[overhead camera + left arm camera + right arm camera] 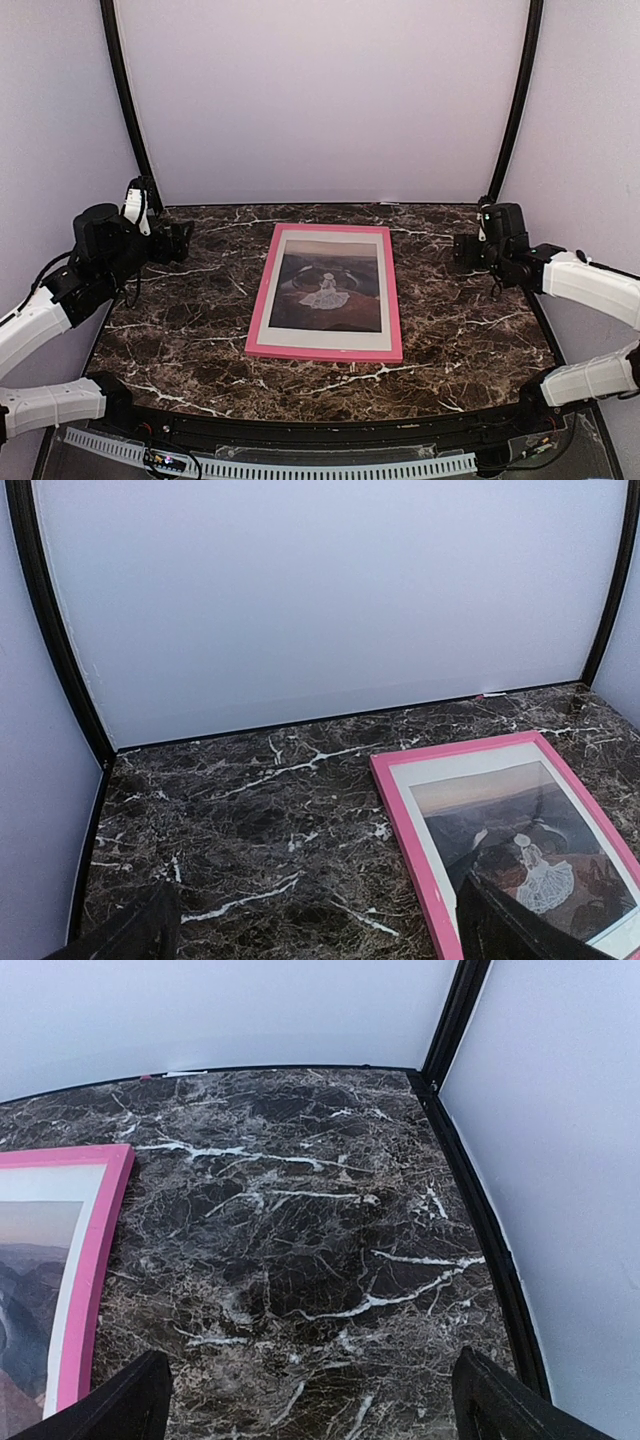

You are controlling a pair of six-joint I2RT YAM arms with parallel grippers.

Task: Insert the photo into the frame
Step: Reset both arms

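The photo (327, 286) lies face up inside the pink frame (261, 290), flat at the centre of the dark marble surface (180, 320). The left gripper (184, 241) hangs off the frame's left side and the right gripper (462, 250) off its right — both spread wide, touching neither.

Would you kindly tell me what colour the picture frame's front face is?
Pink; the frame shows best in the top external view.

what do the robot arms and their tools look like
Both arms match: the left arm and right arm have rounded white shells with black joints. Each ends in a boxy black wrist carrying a black two-finger tool, the left tool and right tool alike. A thin black cable loops beside the left forearm.
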